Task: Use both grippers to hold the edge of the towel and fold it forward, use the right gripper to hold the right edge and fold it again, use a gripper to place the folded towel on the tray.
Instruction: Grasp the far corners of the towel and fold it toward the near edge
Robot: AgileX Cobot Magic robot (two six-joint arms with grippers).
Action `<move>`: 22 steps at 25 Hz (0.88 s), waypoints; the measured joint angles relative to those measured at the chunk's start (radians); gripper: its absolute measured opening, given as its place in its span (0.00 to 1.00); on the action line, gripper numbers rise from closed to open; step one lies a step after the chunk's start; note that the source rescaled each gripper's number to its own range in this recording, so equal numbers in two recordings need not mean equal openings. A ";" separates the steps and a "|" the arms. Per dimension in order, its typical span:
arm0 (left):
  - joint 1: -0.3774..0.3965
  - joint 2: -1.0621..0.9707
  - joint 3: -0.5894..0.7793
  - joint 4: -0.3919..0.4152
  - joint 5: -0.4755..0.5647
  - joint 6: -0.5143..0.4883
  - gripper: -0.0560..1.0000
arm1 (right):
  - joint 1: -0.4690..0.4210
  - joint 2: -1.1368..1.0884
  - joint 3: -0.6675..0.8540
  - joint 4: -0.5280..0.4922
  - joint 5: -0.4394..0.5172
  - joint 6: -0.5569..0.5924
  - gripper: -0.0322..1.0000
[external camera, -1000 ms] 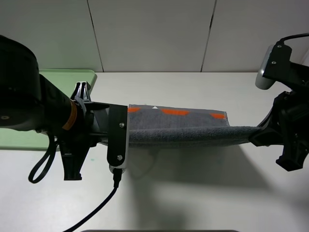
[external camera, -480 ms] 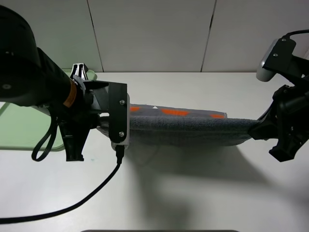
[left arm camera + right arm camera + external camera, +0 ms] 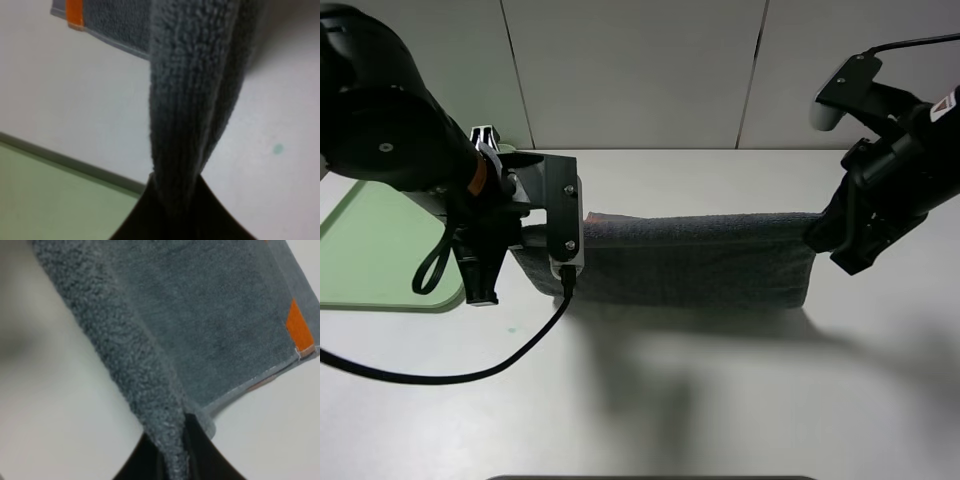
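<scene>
White tabletop [image 3: 720, 400] fills most of the high view and runs back to a pale panelled wall.

Above it, a dark grey terry towel [image 3: 690, 260] is stretched sideways between the two arms. It hangs in a broad doubled band, with its upper edge taut and nearly level. Its lower edge sits at or just over the tabletop, with shadow directly beneath, and I cannot tell whether it touches.

On the left side of the tabletop lies a pale green, round-cornered plastic tray [image 3: 370, 250], partly hidden by the bulky black left arm. The towel is not on it; the towel's left end hangs near the tray's right rim.

In its wrist view, the left tool [image 3: 175, 220] is clenched on the towel's left end, with the thick pile bunched into a narrow fold that runs into the dark jaws. In the high view a black camera bracket covers this grip.

The right tool [image 3: 182, 450] is likewise pinched tight on the towel's right end, with a rolled edge of pile running into the jaws and the flat cloth spreading out beyond.

A black cable [image 3: 470, 375] drops from the left bracket and loops across the tabletop.

An orange patch [image 3: 298, 327] marks the towel's hem at a far corner. A tiny green speck [image 3: 277, 148] dots the tabletop beside the hanging fold.
</scene>
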 joint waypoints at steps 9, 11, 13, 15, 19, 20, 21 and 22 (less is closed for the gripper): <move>0.081 0.155 -0.132 -0.003 -0.012 0.050 0.05 | 0.000 0.158 -0.003 -0.040 -0.143 0.000 0.03; 0.091 0.193 -0.153 -0.003 -0.021 0.062 0.05 | 0.000 0.195 -0.003 -0.058 -0.176 0.000 0.03; 0.101 0.221 -0.166 -0.003 -0.038 0.067 0.05 | 0.000 0.230 -0.003 -0.072 -0.213 0.000 0.03; 0.112 0.251 -0.181 -0.003 -0.052 0.067 0.05 | 0.000 0.262 -0.003 -0.084 -0.254 0.000 0.03; 0.137 0.292 -0.200 0.002 -0.100 0.069 0.05 | -0.029 0.288 -0.003 -0.088 -0.324 0.000 0.03; 0.142 0.298 -0.202 0.002 -0.125 0.070 0.05 | -0.041 0.290 -0.003 -0.088 -0.333 0.001 0.03; 0.146 0.306 -0.205 0.001 -0.146 0.070 0.05 | -0.054 0.291 -0.003 -0.087 -0.339 0.002 0.03; 0.149 0.312 -0.206 0.001 -0.168 0.070 0.05 | -0.065 0.292 -0.003 -0.087 -0.344 0.002 0.03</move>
